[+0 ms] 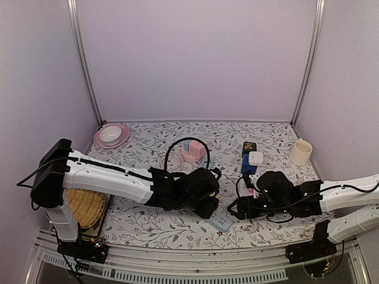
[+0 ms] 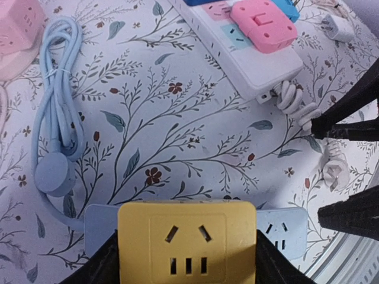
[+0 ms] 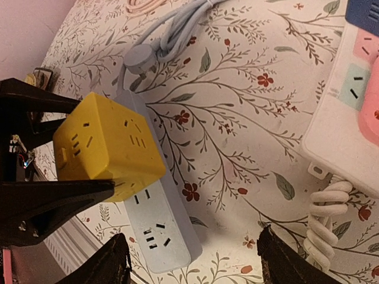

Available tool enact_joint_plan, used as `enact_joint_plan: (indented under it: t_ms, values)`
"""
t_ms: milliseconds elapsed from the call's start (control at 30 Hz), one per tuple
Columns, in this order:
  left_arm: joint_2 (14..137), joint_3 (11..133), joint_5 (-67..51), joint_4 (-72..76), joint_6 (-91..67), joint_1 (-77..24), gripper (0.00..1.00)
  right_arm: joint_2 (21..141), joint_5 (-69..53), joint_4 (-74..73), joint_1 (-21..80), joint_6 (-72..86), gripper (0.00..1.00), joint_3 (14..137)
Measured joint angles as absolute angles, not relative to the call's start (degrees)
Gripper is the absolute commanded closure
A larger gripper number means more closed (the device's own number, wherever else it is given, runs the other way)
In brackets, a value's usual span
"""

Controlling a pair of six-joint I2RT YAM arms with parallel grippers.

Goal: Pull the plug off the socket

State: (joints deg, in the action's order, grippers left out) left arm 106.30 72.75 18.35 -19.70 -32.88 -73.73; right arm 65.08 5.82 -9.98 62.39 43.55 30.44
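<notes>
1. At the far left of the floral counter (image 1: 148, 228), a pink plate (image 1: 122, 141) holds a white bowl (image 1: 109, 135), well apart from the arms.
2. The left pincer (image 2: 186, 254) is clamped on the yellow cube plug (image 3: 106, 142). One black finger (image 3: 41, 103) presses each of two opposite sides.
3. The yellow cube plug sits on top of the pale blue power strip (image 3: 157, 228), near the end where the strip's cord leaves. Bare strip shows on both sides of it in the left wrist view. Whether its pins are fully seated cannot be told.
4. The strip's pale blue cord (image 2: 59, 89) lies bundled on the counter beyond the strip, and it ends in a round plug (image 2: 53, 174).
5. The right pincer (image 3: 198, 260) is open, with its fingers wide apart. It hangs just beside the free end of the pale blue strip and grips nothing.
6. Further right lies a white power strip (image 2: 249, 56) with a pink adapter (image 2: 262, 23) plugged into it. Its white cord (image 2: 293, 100) is coiled at the near end.
7. A cream cup (image 1: 301, 152) stands upright near the far right corner.
</notes>
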Motion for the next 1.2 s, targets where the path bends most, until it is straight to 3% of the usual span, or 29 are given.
enact_joint_plan:
  t_ms: [500, 1200]
  values:
    - [104.5, 67.4, 21.6, -16.9, -38.1, -74.9, 0.48, 84.2, 2.9, -4.1, 66.1, 46.4, 0.3, 34.5]
    - [102.7, 67.7, 24.2, -21.1, -36.8, -76.4, 0.46, 90.9, 6.7, 2.5, 68.3, 50.5, 0.3, 37.3]
